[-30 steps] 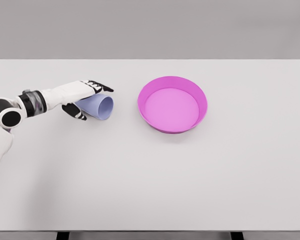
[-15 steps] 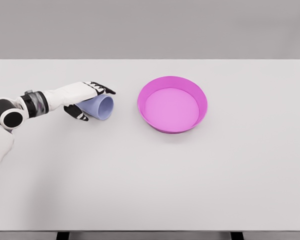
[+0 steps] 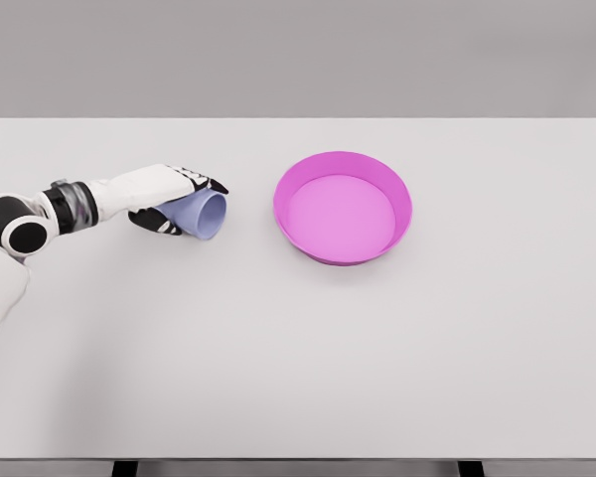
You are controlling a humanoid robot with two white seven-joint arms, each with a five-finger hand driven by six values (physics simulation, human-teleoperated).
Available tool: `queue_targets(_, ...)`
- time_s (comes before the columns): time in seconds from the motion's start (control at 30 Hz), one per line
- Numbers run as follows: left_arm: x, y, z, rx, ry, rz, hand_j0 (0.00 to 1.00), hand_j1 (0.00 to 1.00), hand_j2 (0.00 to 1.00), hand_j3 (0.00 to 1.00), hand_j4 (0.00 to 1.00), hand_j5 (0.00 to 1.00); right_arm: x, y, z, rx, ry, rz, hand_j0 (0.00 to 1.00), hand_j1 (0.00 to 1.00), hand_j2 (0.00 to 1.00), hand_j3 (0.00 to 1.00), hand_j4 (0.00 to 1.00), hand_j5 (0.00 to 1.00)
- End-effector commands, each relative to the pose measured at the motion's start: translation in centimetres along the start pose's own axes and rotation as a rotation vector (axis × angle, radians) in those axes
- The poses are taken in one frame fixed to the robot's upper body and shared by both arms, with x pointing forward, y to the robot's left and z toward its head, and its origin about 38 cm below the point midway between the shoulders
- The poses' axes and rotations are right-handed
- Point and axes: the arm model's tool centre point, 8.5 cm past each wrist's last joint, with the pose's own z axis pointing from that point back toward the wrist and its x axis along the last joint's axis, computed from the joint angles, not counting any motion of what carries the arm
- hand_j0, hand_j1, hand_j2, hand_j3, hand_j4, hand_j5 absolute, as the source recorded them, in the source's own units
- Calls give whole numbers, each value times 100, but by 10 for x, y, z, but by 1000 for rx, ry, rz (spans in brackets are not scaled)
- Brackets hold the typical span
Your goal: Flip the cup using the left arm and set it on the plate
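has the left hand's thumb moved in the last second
Yes. The left hand has closed: its thumb rose against the cup, which still lies on its side left of the plate.

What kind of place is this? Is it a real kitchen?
Probably not a kitchen. It looks like a computer-made test room: a plain white table, a blank grey wall, and only a pink plate and a purple cup lying on its side, held in the robot's left hand.

White table (image 3: 377, 378) w/ plain grey wall (image 3: 298, 55) behind.
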Motion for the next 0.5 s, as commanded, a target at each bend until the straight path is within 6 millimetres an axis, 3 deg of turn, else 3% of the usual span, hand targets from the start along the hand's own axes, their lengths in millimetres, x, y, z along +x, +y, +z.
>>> queue_targets(0.0, 0, 0, 0, 2, -2, 7, 73, 73, 73, 73, 73, 73, 0, 0, 0, 0, 0, 0, 100, 100, 100, 100, 100, 100)
queue_targets(0.27, -2, 4, 5, 51, -26, 68, 70, 70, 70, 70, 70, 70, 0, 0, 0, 0, 0, 0, 100, 100, 100, 100, 100, 100)
queue_targets(0.47, -15, 3, 20, 101, -39, 169, 70, 70, 70, 70, 70, 70, 0, 0, 0, 0, 0, 0, 100, 100, 100, 100, 100, 100)
